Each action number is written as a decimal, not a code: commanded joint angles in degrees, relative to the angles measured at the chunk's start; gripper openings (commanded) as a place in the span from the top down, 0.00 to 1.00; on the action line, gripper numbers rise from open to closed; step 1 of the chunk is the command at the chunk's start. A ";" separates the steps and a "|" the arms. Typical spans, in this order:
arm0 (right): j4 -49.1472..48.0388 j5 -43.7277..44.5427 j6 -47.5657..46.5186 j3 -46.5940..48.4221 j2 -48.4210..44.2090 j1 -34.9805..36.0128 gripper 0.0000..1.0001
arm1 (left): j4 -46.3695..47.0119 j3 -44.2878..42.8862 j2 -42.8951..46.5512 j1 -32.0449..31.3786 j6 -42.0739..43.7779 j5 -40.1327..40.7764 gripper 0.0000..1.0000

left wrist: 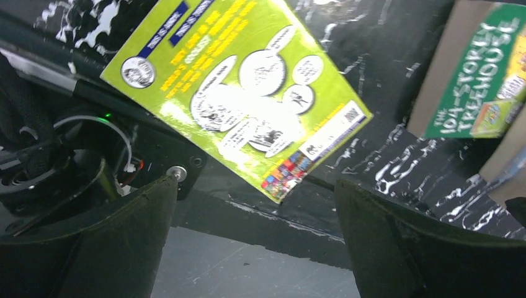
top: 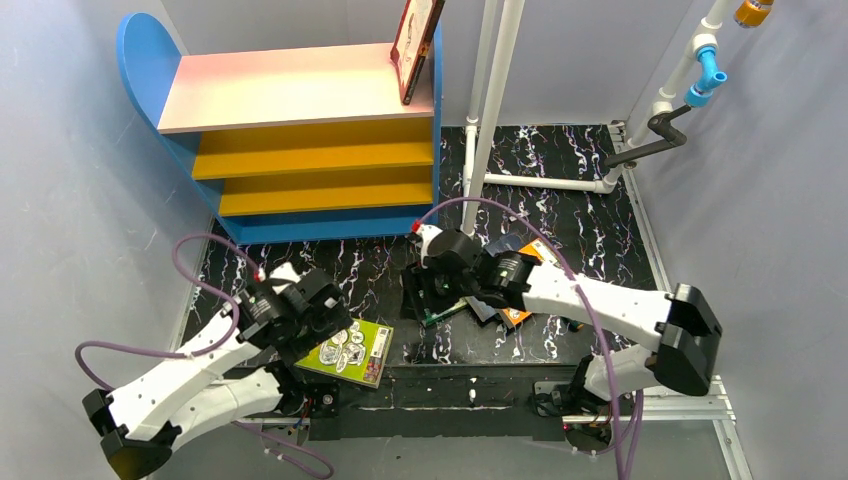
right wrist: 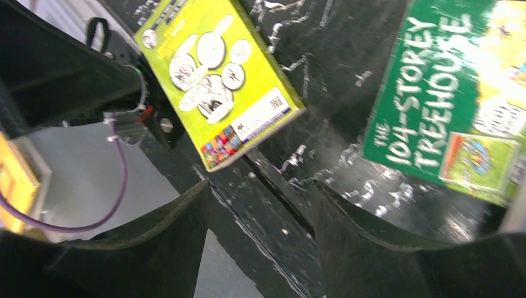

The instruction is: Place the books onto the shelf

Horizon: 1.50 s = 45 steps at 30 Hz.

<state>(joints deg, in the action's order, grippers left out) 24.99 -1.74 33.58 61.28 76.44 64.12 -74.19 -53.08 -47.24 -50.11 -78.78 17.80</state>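
From overhead alone, a red-bordered book (top: 415, 45) tops the shelf (top: 290, 90).

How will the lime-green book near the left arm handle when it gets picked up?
The lime-green book looks fairly thick, so gripped by one edge it would probably keep its shape. Glare on its cover suggests a glossy, possibly slippery surface. It lies flat on the black mat, so it likely slides when pushed rather than tips.

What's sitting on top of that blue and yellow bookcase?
One red-bordered book stands on edge at the right end of the pink top board of the shelf; nothing else shows there. The picture's edge cuts off the book's upper part.
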 commanded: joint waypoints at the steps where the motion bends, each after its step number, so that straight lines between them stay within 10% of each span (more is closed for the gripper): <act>1: -15.27 -11.89 4.93 0.58 6.68 -2.58 0.32 | -2.03 7.81 5.72 0.23 -12.98 -0.36 0.02; 12: -19.41 -24.47 6.95 4.41 21.13 -9.89 0.31 | 14.34 22.64 7.19 13.90 -5.51 -9.41 0.02; 45: -19.77 -22.47 4.01 -6.04 10.68 -12.76 0.31 | 45.17 8.03 -34.84 20.46 21.14 -11.12 0.02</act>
<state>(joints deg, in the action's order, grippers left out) 5.30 -25.32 39.00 55.31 89.17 51.75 -46.54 -44.34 -77.65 -30.04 -63.57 3.49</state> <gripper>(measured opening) 0.694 0.981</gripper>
